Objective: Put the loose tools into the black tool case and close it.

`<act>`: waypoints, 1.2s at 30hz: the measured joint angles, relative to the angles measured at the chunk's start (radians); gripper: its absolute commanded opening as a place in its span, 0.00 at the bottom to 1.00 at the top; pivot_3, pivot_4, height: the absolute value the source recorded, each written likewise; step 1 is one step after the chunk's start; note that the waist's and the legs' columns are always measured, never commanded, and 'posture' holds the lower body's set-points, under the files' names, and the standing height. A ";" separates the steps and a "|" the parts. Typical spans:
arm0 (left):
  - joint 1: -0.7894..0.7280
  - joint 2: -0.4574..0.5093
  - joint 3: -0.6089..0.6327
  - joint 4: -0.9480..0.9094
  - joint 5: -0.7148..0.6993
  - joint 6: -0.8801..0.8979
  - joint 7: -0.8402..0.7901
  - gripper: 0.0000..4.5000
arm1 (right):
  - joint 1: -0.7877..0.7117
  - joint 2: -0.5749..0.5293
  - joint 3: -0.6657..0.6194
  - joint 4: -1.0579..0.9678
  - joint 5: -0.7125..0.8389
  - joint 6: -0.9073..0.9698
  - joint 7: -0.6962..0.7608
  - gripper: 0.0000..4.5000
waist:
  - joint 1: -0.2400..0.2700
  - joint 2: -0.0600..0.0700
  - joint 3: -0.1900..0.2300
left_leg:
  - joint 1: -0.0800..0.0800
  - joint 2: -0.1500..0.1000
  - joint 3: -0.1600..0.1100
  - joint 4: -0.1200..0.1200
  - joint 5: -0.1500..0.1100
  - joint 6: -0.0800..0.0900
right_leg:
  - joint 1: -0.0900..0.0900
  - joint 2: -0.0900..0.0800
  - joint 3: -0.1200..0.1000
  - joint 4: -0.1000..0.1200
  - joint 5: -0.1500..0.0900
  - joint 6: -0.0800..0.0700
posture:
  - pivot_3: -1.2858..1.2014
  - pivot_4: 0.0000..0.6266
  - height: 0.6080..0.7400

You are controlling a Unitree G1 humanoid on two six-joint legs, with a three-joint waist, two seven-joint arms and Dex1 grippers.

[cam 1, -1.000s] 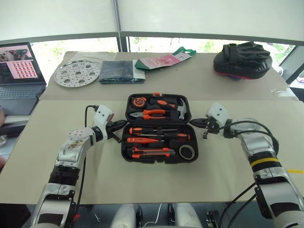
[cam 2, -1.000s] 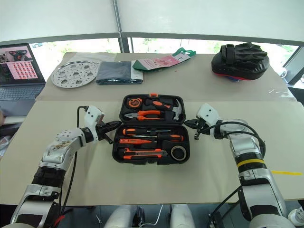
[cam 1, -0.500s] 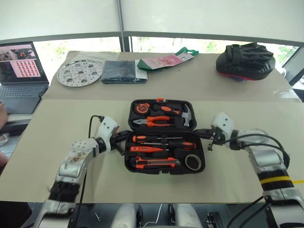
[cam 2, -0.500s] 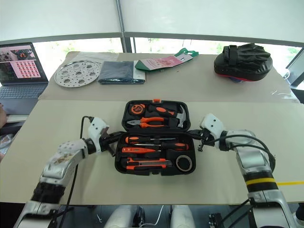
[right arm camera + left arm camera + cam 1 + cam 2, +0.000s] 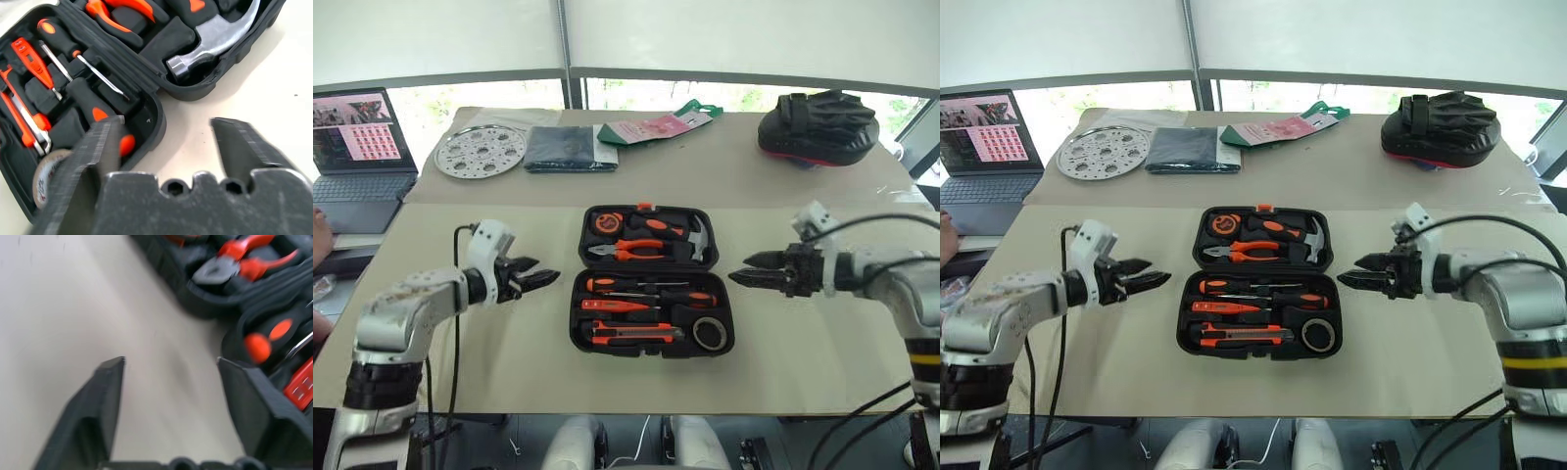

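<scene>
The black tool case (image 5: 646, 351) lies open at the table's middle. Its near half holds two long screwdrivers (image 5: 651, 287), a small orange screwdriver (image 5: 617, 305), a utility knife (image 5: 631, 334) and a tape roll (image 5: 708, 334). The far half holds pliers, a hammer (image 5: 215, 36) and a tape measure. My left gripper (image 5: 546, 272) hovers open just left of the case, pointing at it, with nothing between its fingers (image 5: 105, 396). My right gripper (image 5: 741, 268) hovers open just right of the case, also empty and apart from it.
Along the table's far side lie a perforated metal disc (image 5: 480, 150), a dark folded cloth (image 5: 560, 147), a pink-and-green packet (image 5: 651, 127) and a black padded mitt (image 5: 818, 124). A laptop (image 5: 357, 147) stands at far left, with a person's hand (image 5: 318, 230) by it.
Both grippers were shut against the case's sides; now they stand open, lifted and drawn outward from it. The case and tools have shifted slightly toward the table's near edge.
</scene>
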 measured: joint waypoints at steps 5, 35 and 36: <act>-0.128 -0.065 -0.039 0.093 0.004 0.075 0.066 0.99 | -0.188 0.061 0.067 0.140 -0.035 0.096 -0.075 1.00 | 0.002 0.000 0.000 | -0.003 -0.001 0.000 0.000 0.001 0.001 | 0.000 0.001 -0.001 0.000 0.000 0.001 | 0.52 0.24 1.00; -0.304 -0.268 -0.100 0.363 0.074 0.038 0.168 0.00 | -0.387 0.215 0.192 0.488 -0.224 0.070 -0.166 0.00 | -0.002 0.000 0.000 | -0.001 -0.009 -0.004 0.002 0.004 0.001 | 0.004 -0.004 -0.004 0.000 0.001 0.008 | 0.52 0.24 1.00; -0.304 -0.268 -0.097 0.363 0.074 0.039 0.173 0.00 | -0.386 0.215 0.190 0.483 -0.224 0.071 -0.166 0.00 | -0.003 0.000 0.000 | -0.001 -0.009 -0.004 0.002 0.004 0.001 | 0.004 -0.004 -0.003 0.000 0.001 0.008 | 0.52 0.24 1.00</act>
